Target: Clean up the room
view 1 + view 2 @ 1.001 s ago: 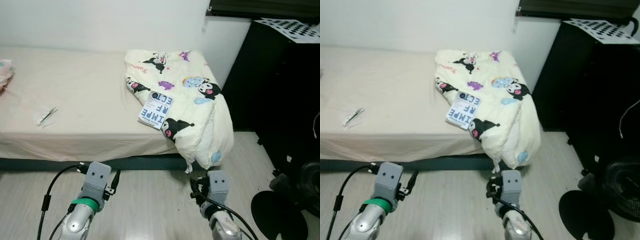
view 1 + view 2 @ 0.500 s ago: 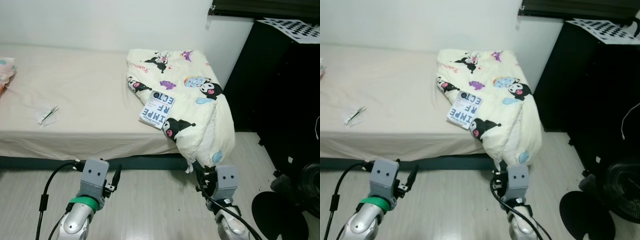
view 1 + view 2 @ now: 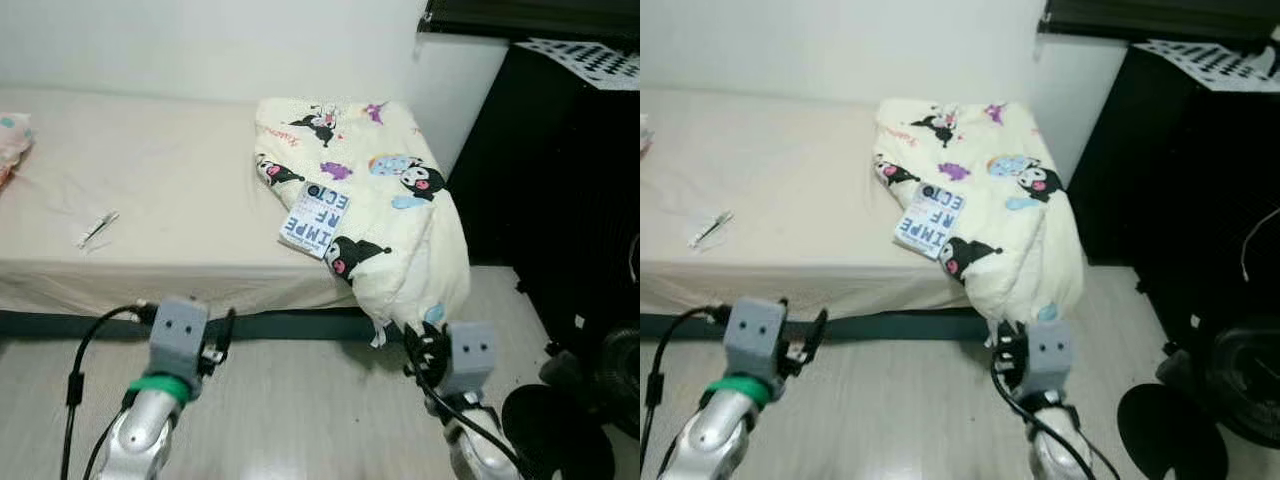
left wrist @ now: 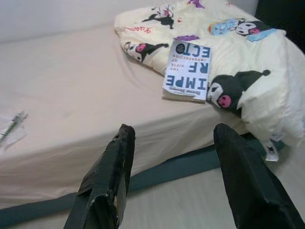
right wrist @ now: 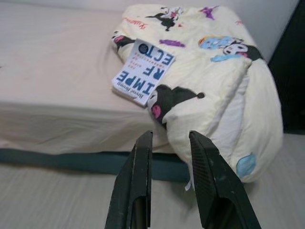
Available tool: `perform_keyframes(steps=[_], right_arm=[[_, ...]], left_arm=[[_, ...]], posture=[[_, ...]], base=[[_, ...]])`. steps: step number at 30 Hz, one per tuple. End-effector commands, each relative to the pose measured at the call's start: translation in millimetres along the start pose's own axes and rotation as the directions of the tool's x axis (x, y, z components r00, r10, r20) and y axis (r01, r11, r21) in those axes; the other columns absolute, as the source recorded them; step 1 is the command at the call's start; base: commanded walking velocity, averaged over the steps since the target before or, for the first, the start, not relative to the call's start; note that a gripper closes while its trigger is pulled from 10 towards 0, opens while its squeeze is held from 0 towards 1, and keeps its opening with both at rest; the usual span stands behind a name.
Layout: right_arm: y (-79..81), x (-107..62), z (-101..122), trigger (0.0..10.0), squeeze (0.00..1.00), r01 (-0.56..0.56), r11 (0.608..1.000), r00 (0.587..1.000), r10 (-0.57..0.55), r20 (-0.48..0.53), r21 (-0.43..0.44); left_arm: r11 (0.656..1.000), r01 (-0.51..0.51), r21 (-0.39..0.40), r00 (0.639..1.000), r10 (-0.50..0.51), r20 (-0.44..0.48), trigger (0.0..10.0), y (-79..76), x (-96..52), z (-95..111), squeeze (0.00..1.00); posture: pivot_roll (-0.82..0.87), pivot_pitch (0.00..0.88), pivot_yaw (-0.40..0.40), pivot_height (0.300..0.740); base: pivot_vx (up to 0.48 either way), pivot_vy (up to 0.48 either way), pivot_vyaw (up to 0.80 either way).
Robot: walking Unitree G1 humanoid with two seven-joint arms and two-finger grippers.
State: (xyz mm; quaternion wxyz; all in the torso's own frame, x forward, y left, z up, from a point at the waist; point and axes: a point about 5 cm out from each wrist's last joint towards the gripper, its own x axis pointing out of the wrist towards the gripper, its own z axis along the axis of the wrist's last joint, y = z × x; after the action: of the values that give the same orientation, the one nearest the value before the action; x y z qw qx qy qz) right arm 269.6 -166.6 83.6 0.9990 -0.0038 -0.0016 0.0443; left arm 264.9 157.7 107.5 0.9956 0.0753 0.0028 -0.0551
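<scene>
From the head views, the book [image 3: 315, 218] lies on the quilt [image 3: 385, 215] at the bed's [image 3: 150, 200] edge, untouched; tidying looks barely begun. In the left wrist view, the left gripper [image 4: 174, 131] hangs spread wide and empty short of the bed. In the right wrist view, the right gripper [image 5: 170, 138] is narrowly parted, holding nothing, aimed at the quilt.

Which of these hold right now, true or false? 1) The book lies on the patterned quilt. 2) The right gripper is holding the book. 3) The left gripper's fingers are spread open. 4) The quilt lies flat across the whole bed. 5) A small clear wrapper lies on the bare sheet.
1) True: the book rests on the patterned quilt.
2) False: the right gripper is raised in front of the bed, holding nothing, with a narrow gap between its fingers.
3) True: the left gripper has its fingers wide apart.
4) False: the quilt is bunched at one end, and part of it hangs over the bed's edge.
5) True: the wrapper lies on the sheet, apart from the quilt.
</scene>
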Motion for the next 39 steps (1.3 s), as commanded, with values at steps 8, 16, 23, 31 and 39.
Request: perform_keyframes(steps=[8,16,23,31,39], right_arm=[[1.7,-5.2,-9,10.0,0.00,0.026,0.999,0.997,-0.024,-0.077,0.035],[5.3,-3.5,-14,10.0,0.00,0.027,0.999,0.995,-0.023,-0.095,0.046],[9.1,1.6,-14,10.0,0.00,0.018,0.998,0.995,-0.013,-0.104,0.054],[13.1,3.0,-16,10.0,0.00,0.006,0.998,0.994,0.000,-0.111,0.060],[13.6,3.1,-17,10.0,0.00,0.005,0.998,0.994,0.002,-0.113,0.062]], left_arm=[[0.999,0.001,-0.035,0.997,-0.004,-0.074,10.0,-7.1,-3.2,-10,0.00],[0.999,-0.021,-0.035,0.997,0.018,-0.077,10.0,-5.1,-0.2,-10,0.00],[0.998,-0.043,-0.034,0.996,0.041,-0.082,10.0,-3.9,0.1,-9,0.00],[0.998,-0.053,-0.029,0.995,0.051,-0.090,10.0,-3.7,-1.0,-10,0.00],[0.998,-0.058,-0.028,0.994,0.056,-0.092,10.0,-2.7,-1.4,-10,0.00]], posture=[[-0.03,0.024,0.001,0.740],[-0.02,0.029,0.003,0.740],[-0.02,0.030,0.001,0.740],[-0.01,0.032,-0.001,0.740],[0.00,0.033,0.003,0.740]], base=[[0.000,0.000,0.00],[0.000,0.000,0.00],[0.000,0.000,0.00],[0.000,0.230,0.00],[0.000,0.293,0.00]])
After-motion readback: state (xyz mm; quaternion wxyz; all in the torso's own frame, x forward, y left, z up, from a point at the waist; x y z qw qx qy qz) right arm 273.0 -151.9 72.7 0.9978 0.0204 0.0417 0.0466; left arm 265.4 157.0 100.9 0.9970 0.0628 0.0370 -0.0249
